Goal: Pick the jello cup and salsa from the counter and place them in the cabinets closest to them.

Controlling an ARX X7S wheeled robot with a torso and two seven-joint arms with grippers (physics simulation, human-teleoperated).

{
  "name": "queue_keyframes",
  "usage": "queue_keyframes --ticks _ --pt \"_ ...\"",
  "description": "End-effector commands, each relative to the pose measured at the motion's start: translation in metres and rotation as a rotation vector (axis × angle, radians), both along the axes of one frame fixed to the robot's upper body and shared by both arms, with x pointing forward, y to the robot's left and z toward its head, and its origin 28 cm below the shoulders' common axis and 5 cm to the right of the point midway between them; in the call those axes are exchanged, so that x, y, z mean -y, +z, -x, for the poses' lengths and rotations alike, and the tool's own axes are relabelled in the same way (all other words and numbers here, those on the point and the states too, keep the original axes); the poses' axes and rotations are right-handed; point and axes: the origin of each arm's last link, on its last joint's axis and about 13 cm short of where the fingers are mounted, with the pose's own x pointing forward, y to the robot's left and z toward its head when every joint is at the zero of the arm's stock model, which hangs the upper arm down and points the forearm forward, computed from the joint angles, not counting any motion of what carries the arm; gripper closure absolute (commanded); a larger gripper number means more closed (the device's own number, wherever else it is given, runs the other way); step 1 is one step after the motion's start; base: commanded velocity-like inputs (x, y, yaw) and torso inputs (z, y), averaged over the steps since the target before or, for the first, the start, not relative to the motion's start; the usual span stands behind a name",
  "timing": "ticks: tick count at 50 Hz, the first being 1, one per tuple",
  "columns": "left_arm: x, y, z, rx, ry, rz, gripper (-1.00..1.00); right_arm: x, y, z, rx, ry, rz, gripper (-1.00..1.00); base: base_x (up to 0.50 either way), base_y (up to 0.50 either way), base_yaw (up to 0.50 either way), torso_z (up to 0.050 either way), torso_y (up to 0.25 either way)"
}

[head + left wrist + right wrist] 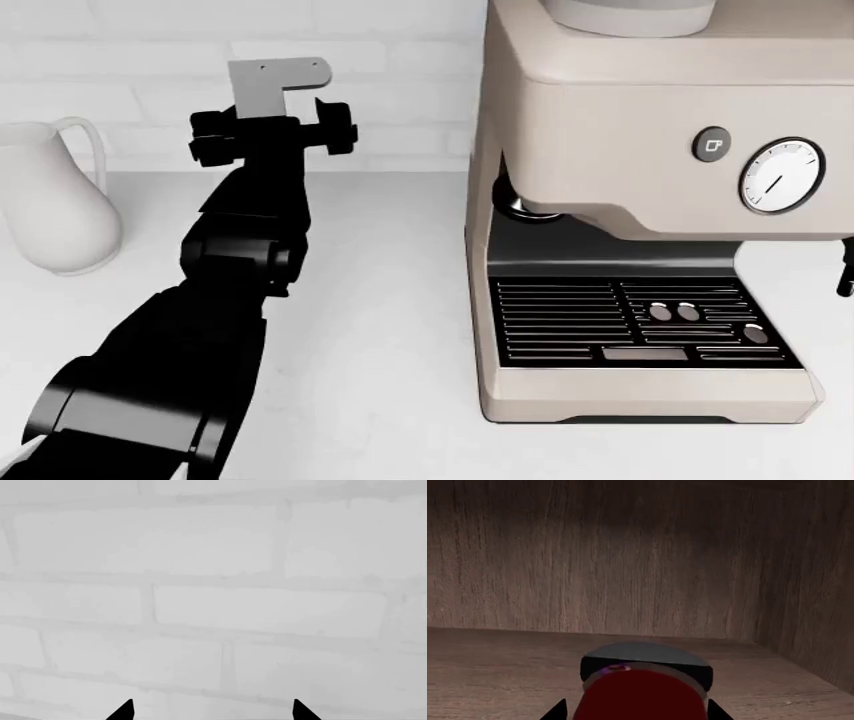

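Right tool (635,715) around salsa (644,690) inside cabinet (627,565), unseen from head view

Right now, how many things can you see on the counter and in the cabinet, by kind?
Jugs: 1, white jug on the counter.
Coffee machines: 1, coffee machine on the counter.
Jars: 1, salsa inside the wooden cabinet, between the right fingers.
Total: 3
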Motion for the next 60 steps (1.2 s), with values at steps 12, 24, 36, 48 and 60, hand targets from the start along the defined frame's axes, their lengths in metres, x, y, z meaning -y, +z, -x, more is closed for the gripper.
queue_keyframes --ticks 12,24,36,48,60 --pt "0.000 0.000 0.000 -0.001 -0.002 -0.003 -1.00 0.002 0.004 0.009 0.052 -0.030 0.038 -1.00 0.00 0.00 0.00 0.000 0.000" --pt "0.000 0.000 0.000 0.000 0.000 -0.005 -1.00 -0.001 0.012 0.024 0.093 -0.019 0.045 -1.00 0.00 0.00 0.00 0.000 0.000" --pt "0.000 0.000 0.000 0.002 -0.001 -0.005 -1.00 -0.001 0.015 0.029 0.109 -0.015 0.055 -1.00 0.00 0.00 0.00 0.000 0.000" --pt "0.000 0.000 0.000 0.003 -0.001 -0.003 -1.00 -0.002 0.015 0.033 0.124 -0.024 0.073 -1.00 0.00 0.00 0.00 0.000 0.000" --pt "0.007 0.063 -0.004 0.227 -0.053 0.020 -1.00 -0.005 0.008 0.047 0.158 0.001 0.105 -1.00 0.00 0.00 0.00 0.000 0.000"
